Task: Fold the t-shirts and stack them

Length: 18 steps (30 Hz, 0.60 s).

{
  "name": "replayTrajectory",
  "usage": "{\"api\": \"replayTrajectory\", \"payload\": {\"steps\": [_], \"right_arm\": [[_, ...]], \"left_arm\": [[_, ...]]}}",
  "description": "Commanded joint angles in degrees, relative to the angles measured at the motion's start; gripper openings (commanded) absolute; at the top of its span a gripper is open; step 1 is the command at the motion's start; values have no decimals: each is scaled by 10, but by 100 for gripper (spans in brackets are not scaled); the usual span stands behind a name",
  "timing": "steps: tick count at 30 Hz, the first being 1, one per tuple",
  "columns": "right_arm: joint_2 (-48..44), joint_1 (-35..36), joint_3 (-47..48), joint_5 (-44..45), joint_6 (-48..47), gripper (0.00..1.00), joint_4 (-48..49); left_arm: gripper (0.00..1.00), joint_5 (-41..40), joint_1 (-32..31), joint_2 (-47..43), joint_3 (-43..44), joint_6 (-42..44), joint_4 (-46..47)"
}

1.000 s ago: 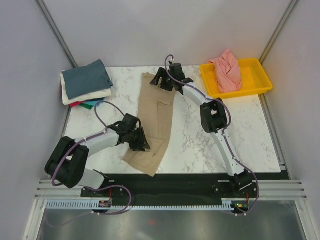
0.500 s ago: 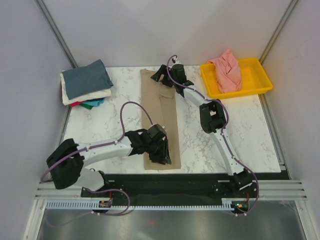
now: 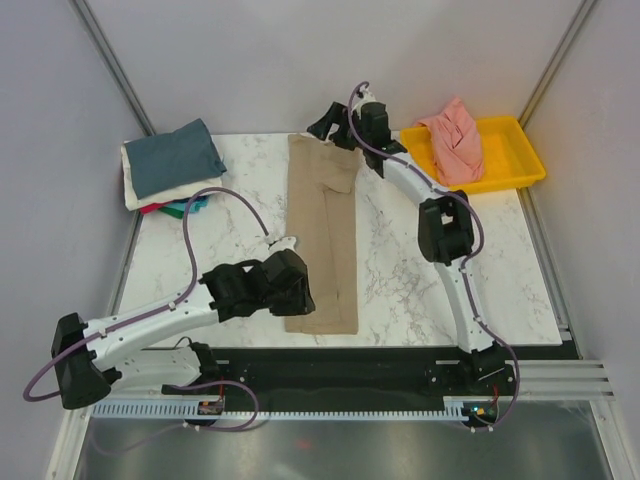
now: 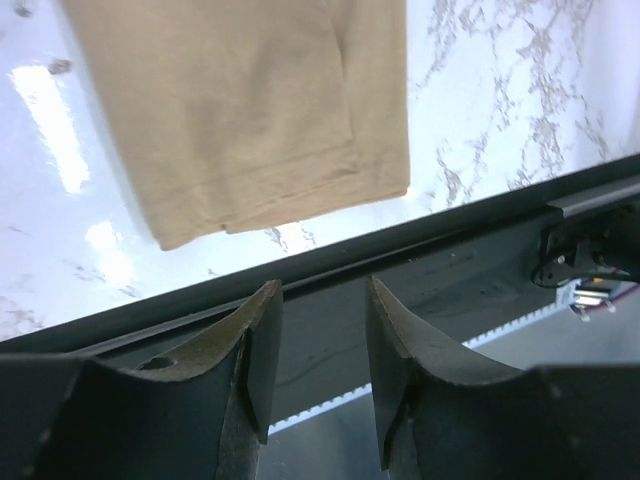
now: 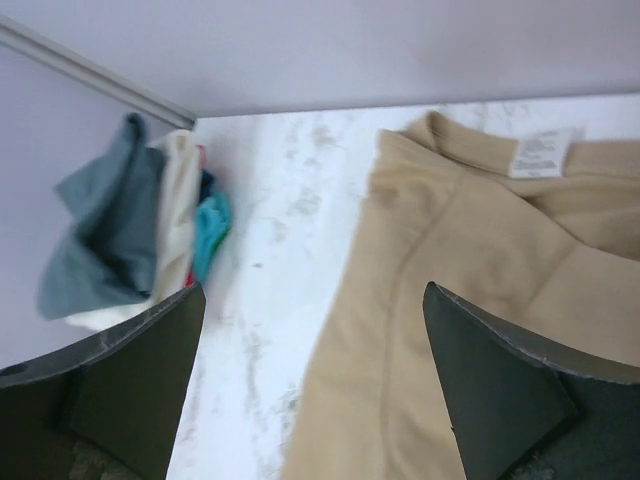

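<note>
The tan t-shirt (image 3: 322, 235) lies flat as a long narrow strip down the middle of the table. Its collar end is far and its hem is near. My left gripper (image 3: 298, 298) is open and empty just left of the hem; in the left wrist view (image 4: 320, 360) the hem (image 4: 250, 120) lies beyond its fingertips. My right gripper (image 3: 332, 128) is wide open and empty above the collar end, and the right wrist view (image 5: 315, 390) shows the shirt (image 5: 470, 260) below. A salmon-pink shirt (image 3: 455, 140) lies crumpled in the tray. Folded slate-blue, cream, teal and red shirts form a stack (image 3: 170, 165) at the far left.
The yellow plastic tray (image 3: 520, 160) stands at the far right corner. The black front rail (image 3: 400, 360) runs along the near table edge, close below the shirt's hem. Grey walls close in the left, right and far sides. The stack also shows in the right wrist view (image 5: 120, 230).
The tan shirt was pulled straight and now lies flat. My left gripper has let go of the hem and risen. My right gripper has opened and risen off the collar end.
</note>
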Motion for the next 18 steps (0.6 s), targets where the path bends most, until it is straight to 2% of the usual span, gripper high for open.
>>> {"api": "replayTrajectory", "payload": {"steps": [1,4,5,7,8,9,11,12,13,14,15,18], "right_arm": [[-190,3,-62,-27,-27,98,34],[-322,7,-204,1,-55,98,-21],[-358,10,-289,14,-63,98,-39],[-466,21,-385,57,-71,98,-91],[-502,28,-479,67,-71,98,-104],[-569,33,-525,77,-71,98,-132],[-636,61,-614,124,-61,98,-166],[-701,73,-708,133,-50,97,-177],[-735,102,-755,148,-29,96,-180],[-766,117,-843,155,-11,95,-183],[-820,132,-883,163,6,93,-190],[-905,196,-1010,177,80,88,-193]], "left_arm": [[47,-78,3,-18,31,18,-54],[47,-98,18,-37,25,20,-81],[48,-98,23,-44,20,22,-85],[48,-90,43,-71,0,24,-84],[49,-86,49,-79,-7,28,-84],[49,-83,53,-88,-14,31,-83],[50,-82,58,-104,-33,38,-77],[50,-82,60,-107,-40,39,-78],[50,-79,62,-110,-52,40,-75],[50,-76,63,-112,-57,41,-69],[50,-75,63,-113,-63,41,-66],[50,-62,64,-113,-94,38,-40]]}}
